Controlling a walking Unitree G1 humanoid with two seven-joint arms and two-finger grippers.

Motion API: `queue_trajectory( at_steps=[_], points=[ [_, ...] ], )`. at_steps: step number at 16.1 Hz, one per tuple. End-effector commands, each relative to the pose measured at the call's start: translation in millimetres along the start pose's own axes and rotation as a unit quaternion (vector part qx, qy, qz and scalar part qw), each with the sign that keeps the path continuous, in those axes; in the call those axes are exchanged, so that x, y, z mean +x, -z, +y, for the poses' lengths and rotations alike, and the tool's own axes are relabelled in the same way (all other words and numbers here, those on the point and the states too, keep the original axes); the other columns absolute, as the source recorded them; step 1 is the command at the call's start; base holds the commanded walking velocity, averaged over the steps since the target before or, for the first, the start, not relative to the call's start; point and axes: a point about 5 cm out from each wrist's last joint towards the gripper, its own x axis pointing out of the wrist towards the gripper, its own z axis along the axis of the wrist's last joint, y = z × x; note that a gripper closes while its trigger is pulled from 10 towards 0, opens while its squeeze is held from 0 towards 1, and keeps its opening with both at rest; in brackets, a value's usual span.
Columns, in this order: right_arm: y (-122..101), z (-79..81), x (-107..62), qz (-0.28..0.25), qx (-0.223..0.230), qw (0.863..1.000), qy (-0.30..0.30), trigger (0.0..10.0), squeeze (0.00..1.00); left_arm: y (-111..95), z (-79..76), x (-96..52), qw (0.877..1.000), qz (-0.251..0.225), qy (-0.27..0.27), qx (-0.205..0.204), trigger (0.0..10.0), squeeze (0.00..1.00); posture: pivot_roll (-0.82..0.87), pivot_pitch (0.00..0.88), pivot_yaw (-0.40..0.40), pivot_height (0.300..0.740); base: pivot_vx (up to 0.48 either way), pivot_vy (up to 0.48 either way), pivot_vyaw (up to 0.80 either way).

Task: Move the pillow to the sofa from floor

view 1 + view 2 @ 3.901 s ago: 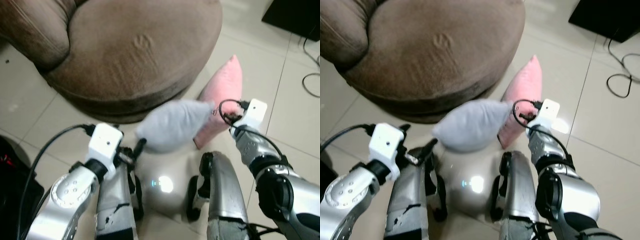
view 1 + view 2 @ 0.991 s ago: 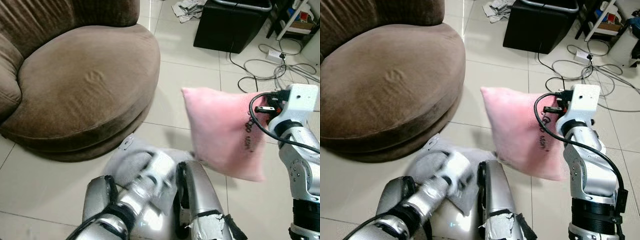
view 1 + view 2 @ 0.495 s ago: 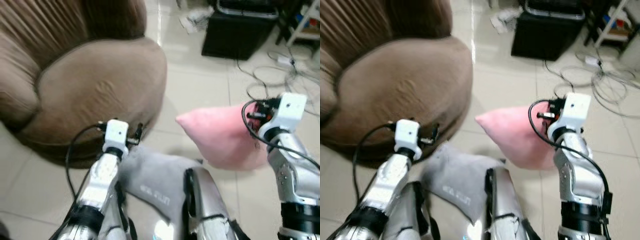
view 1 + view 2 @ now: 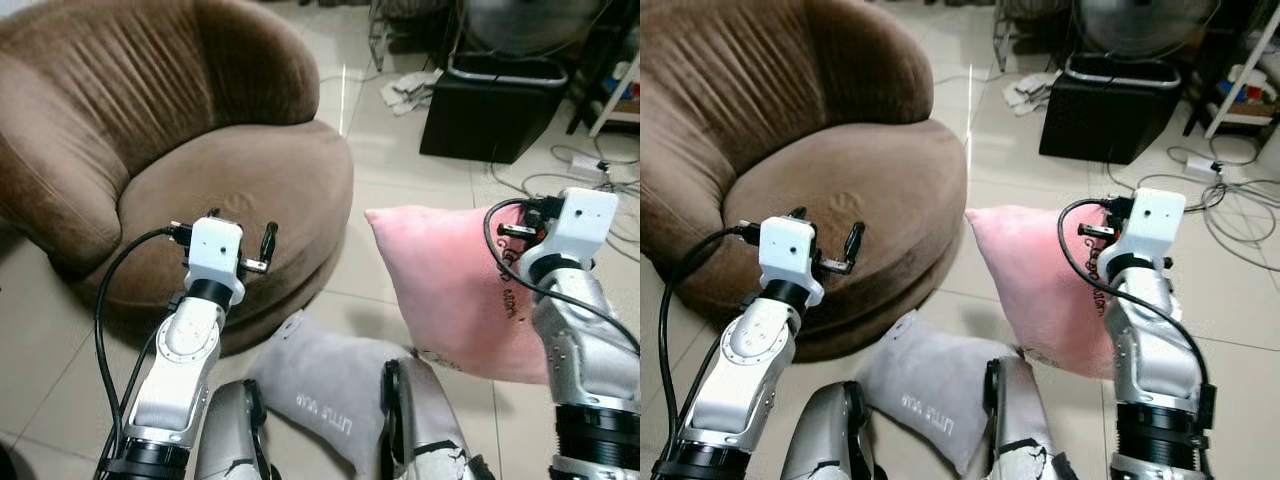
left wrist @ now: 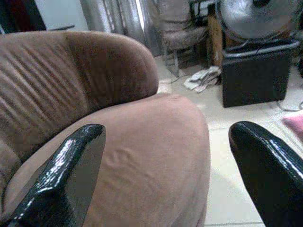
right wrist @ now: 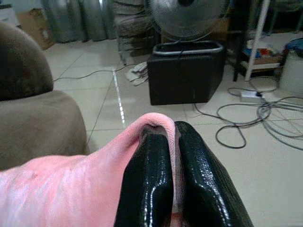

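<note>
Pink and soft, the pillow hangs clear of the floor at the robot's right, pinched along its upper right edge by the right gripper, whose two black fingers are pressed together with a fold of the fabric between them. It hangs as a broad slab with one flat face toward the camera, its long axis running from the upper corner near the sofa down to the lower right corner by the robot's right leg, so it sits slightly tilted rather than square. The lift is done, by the look of it; what remains is the carry across to the left and the release onto the seat. The brown sofa lies just beside the pillow, with a strip of tiled floor between them, and its round seat cushion is bare. The left gripper is raised in front of that seat with its fingers spread wide and holding nothing. A grey pillow lies on the floor between the robot's legs, below the sofa's edge. Beyond, a black box and loose cables sit on the tiles.
</note>
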Motion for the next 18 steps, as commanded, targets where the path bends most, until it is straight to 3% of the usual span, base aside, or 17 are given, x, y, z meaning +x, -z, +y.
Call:
queue_trajectory(
  at_steps=[1, 3, 7, 18],
  points=[
    [-13.7, 5.3, 0.3, -0.041, -0.008, 0.999, -0.004, 10.0, 0.00, 0.1, 5.2, -0.1, 1.000, 0.008, -0.018, 0.005, 10.0, 0.00, -0.08, 0.000, 0.044, 0.591, 0.000, 0.000, 0.00],
    [-16.5, 8.2, 0.6, -0.052, -0.006, 0.999, -0.001, 10.0, 0.00, -7.3, 7.3, 0.4, 1.000, -0.001, -0.017, 0.014, 10.0, 0.00, -0.09, 0.000, 0.045, 0.611, 0.000, 0.000, 0.00],
    [-31.8, 8.0, 9.6, -0.075, -0.004, 0.997, 0.002, 10.0, 0.00, -12.1, 14.1, -1.5, 0.999, -0.004, -0.035, -0.006, 10.0, 0.00, -0.08, 0.000, 0.039, 0.640, 0.000, 0.000, 0.00],
    [-25.8, 19.9, 5.3, -0.068, 0.003, 0.998, -0.015, 10.0, 0.00, -14.3, 8.8, -10.7, 0.999, 0.007, -0.037, -0.009, 10.0, 0.00, -0.05, 0.000, 0.028, 0.733, 0.000, 0.000, 0.00]
  ],
)
